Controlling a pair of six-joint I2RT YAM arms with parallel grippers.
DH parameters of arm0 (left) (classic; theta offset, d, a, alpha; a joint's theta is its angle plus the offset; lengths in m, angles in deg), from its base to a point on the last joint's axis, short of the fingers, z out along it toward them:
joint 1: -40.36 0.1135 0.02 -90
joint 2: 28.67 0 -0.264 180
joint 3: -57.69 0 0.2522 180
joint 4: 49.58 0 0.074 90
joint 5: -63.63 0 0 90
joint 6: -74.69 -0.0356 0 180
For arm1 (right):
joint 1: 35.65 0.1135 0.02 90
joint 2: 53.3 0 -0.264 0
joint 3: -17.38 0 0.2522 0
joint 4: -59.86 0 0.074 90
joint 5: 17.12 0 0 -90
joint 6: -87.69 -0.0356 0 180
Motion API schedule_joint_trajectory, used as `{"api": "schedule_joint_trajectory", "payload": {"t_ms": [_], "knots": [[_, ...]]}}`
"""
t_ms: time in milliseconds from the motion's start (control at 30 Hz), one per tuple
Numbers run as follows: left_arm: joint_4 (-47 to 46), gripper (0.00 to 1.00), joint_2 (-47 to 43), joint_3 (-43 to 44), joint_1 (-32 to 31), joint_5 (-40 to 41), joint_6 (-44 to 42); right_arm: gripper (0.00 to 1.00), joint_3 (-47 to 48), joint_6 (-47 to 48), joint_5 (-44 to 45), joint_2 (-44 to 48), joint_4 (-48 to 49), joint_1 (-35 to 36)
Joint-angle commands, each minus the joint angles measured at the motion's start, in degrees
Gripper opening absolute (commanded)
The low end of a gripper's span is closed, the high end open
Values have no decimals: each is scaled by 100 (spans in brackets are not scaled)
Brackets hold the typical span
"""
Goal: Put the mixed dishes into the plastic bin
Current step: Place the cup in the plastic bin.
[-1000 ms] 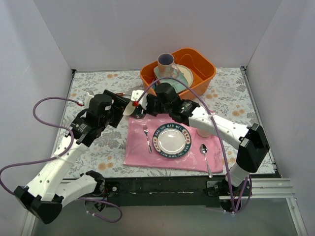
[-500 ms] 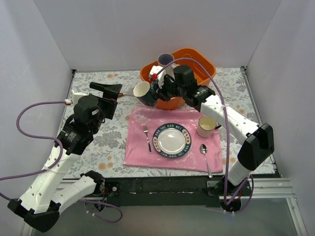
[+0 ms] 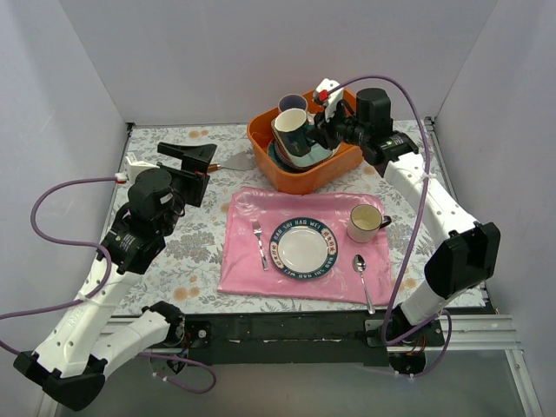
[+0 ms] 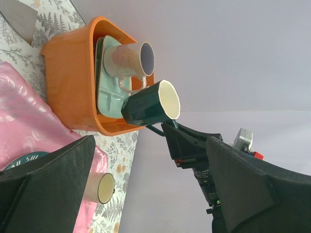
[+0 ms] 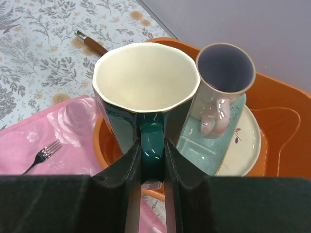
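My right gripper [image 3: 320, 129] is shut on the handle of the dark green mug [image 3: 292, 135] and holds it tilted, mouth to the left, over the orange plastic bin [image 3: 261, 149]. In the right wrist view the fingers [image 5: 127, 167] clamp the handle below the mug [image 5: 146, 92]. In the bin [image 5: 286, 111] a lavender-lined mug [image 5: 223, 82] rests on a pale mint squarish plate [image 5: 204, 141], over a white plate with red marks [image 5: 245, 145]. My left gripper [image 3: 187, 159] is open and empty, left of the bin. The left wrist view shows the green mug [image 4: 150, 104] and the bin [image 4: 68, 82].
A pink cloth [image 3: 248, 274] lies at the front with a lettered-rim white plate [image 3: 301, 248], a fork [image 3: 259, 243] and a spoon [image 3: 362, 271]. A cream mug [image 3: 367, 221] stands at its right. A spatula [image 3: 228, 162] lies left of the bin. White walls close the sides.
My right arm has lifted the green mug from beside the cloth and carried it up and right over the bin. My left arm rose, then stayed still.
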Motion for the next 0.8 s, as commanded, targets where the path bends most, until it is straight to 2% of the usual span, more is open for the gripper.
{"api": "schedule_joint_trajectory", "payload": {"t_ms": [0, 767], "knots": [[-205, 98, -113, -171, 14, -123, 563, 1, 166, -146, -323, 206, 1075, -242], [-38, 98, -351, -540, 22, -264, 608, 1, -283, 303, -780, -665, 2068, -480]]}}
